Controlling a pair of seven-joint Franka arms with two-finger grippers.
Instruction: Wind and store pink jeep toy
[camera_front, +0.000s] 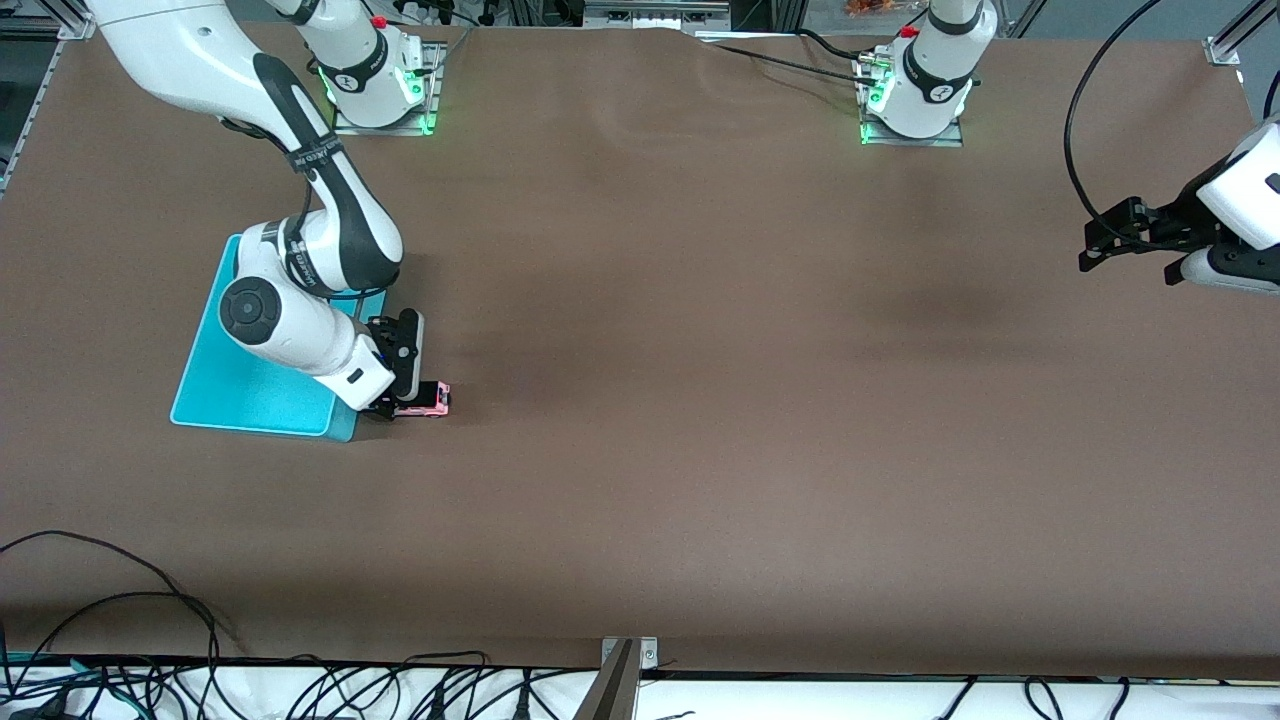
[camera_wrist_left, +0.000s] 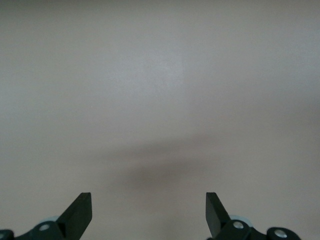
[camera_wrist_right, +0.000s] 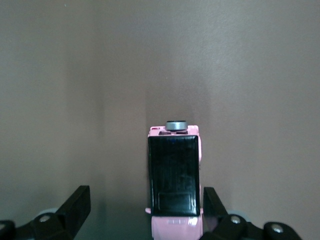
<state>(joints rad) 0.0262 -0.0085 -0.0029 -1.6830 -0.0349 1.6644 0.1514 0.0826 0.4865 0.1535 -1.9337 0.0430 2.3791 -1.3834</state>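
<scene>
The pink jeep toy (camera_front: 432, 398) is sitting on the brown table (camera_front: 700, 400), just beside the near corner of the turquoise bin (camera_front: 250, 385) at the right arm's end of the table. Its wheels are resting on the table top and it is lying outside the bin.

The right gripper (camera_front: 400, 403) is hanging low at the jeep. In the right wrist view the jeep (camera_wrist_right: 175, 185) is showing its black rectangular roof (camera_wrist_right: 174, 175) and a small grey spare wheel (camera_wrist_right: 176, 125) at the end away from the gripper. The right gripper (camera_wrist_right: 145, 207) is standing wide, its fingers (camera_wrist_right: 77, 202) spread well apart; the toy is lying toward one finger, and contact with it cannot be told. Nothing is being clamped.

The bin is lying flat, partly covered by the right arm's wrist.

The left gripper (camera_front: 1110, 240) is waiting in the air over the left arm's end of the table, well apart from the toy. In the left wrist view its fingers (camera_wrist_left: 80, 210) are spread wide over bare table, holding nothing.
</scene>
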